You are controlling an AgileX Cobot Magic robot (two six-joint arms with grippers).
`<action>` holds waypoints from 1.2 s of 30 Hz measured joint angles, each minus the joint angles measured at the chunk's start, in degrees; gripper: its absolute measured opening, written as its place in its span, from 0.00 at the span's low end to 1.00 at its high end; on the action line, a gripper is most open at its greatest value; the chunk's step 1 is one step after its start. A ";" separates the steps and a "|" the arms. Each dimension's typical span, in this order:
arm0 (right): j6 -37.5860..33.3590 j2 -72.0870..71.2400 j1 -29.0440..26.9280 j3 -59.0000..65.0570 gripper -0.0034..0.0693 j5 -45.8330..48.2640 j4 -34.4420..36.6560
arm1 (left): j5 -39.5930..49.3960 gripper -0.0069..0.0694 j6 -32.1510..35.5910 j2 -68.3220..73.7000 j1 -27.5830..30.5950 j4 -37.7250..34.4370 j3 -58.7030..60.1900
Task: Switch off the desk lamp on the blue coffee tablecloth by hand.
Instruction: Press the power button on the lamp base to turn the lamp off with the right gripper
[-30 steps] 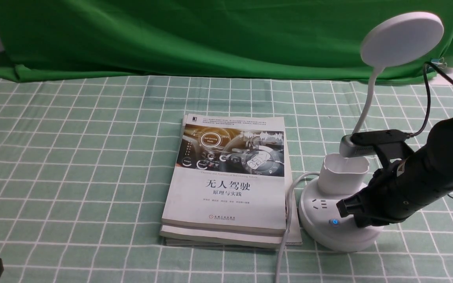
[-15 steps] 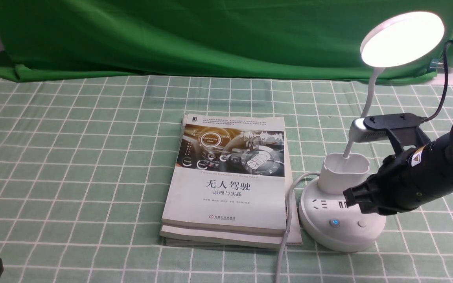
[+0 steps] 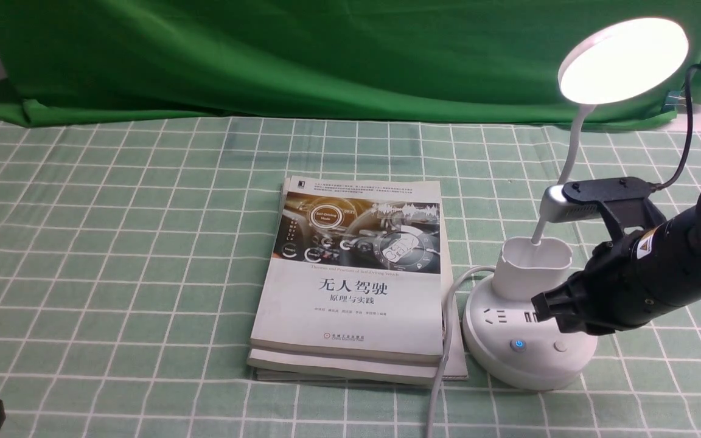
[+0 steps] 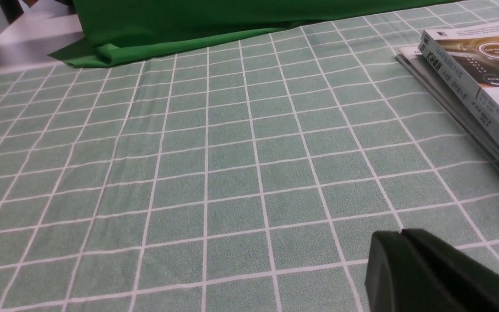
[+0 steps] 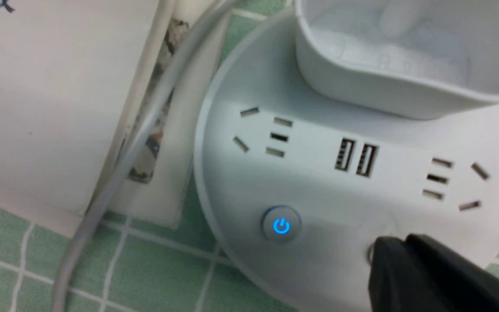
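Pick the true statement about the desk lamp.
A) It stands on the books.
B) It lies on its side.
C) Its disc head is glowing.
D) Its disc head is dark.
C: the desk lamp's disc head shines bright white in the front view.

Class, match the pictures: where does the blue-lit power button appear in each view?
Front view: right of centre, low, on the lamp base.
Left wrist view: not in it.
Right wrist view: just below centre, the power button.
Shared landmark: the white-covered book, partly shown in all three.
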 joint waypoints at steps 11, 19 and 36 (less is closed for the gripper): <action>0.00 3.17 0.00 0.00 0.09 -1.18 -0.06 | 0.00 0.09 0.00 0.00 0.00 0.00 0.00; 0.00 6.64 0.00 -0.25 0.09 -1.21 -0.10 | 0.00 0.09 0.00 0.00 0.00 0.00 0.00; 0.06 0.48 0.00 -0.66 0.09 -1.03 -0.10 | 0.00 0.09 0.00 0.00 0.00 0.00 0.00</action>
